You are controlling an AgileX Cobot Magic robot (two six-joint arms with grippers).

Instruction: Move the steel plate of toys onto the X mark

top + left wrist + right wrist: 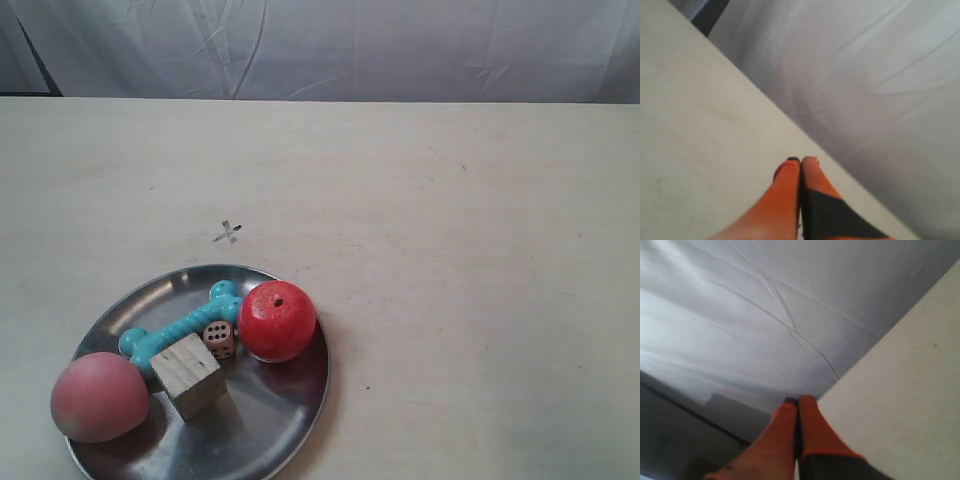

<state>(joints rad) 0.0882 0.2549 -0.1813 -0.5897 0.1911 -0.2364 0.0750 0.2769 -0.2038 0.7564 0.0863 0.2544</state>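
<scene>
Steel plate (262, 425), round, shallow, shiny silver with a raised rim, at the lower left of the exterior frame on the pale cream table (450, 250), lower edge cut off by the frame. On it, left to right:
- round pink peach toy (98, 396) against the left rim
- teal bone-shaped toy (180, 328) lying aslant
- pale wooden cube (188, 373) just below the bone
- small spotted die (219, 338) tucked among bone, cube and apple
- glossy red apple toy (277, 320) near the right rim

Faint grey pencilled X mark (228, 232) just above the plate's upper rim, near but apart, uncovered. No arm anywhere in the exterior frame.

Left wrist view: left gripper (801, 161), orange fingers pressed together on nothing, over bare table beside the white fabric backdrop (880, 75). Right wrist view: right gripper (797, 401) likewise pressed together and empty, near the table's edge.

Judged step: reaching for the plate, not yet begun. To do it well:
- Spread the fingers first, then come down on a bare stretch of rim, for instance the arc at lower right, clear of every toy.
- Pinch the rim only.
- Keep the plate level and low, or slide it, moving slowly to guard against rolling of the round apple and peach.
- Make a short move toward the upper part of the frame, stopping with the plate's middle over the cross.
</scene>
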